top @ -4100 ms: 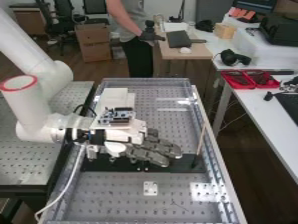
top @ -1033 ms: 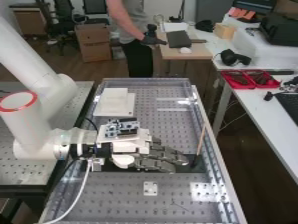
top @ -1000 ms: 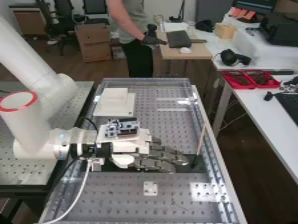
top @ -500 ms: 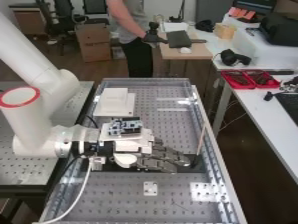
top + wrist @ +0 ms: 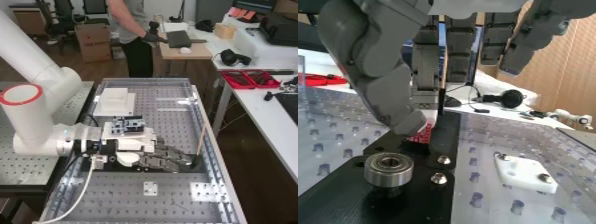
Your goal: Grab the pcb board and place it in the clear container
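Note:
In the high view the hand [image 5: 161, 157] stretches to the right over a black plate, its fingers straight. A blue-and-white circuit board [image 5: 128, 124] sits flat on the white mount at the back of the hand. Clear walls [image 5: 216, 150] run round the perforated bench surface. In the wrist view the hand [image 5: 388, 65] has its thumb bent down near the black plate [image 5: 348, 192]. By the thumb's tip is a red patterned piece [image 5: 422, 134], partly hidden; I cannot tell if it is held or touched.
A round metal bearing [image 5: 388, 169] stands on the black plate. A thin upright stick [image 5: 201, 137] rises beyond the fingertips. White stacked blocks [image 5: 114, 102] lie behind the hand, and a white bracket [image 5: 525, 173] lies beside the plate.
Over the last second the hand and the circuit board on its mount have shifted slightly right. Compared with four seconds ago, they are also nearer the bench's near end.

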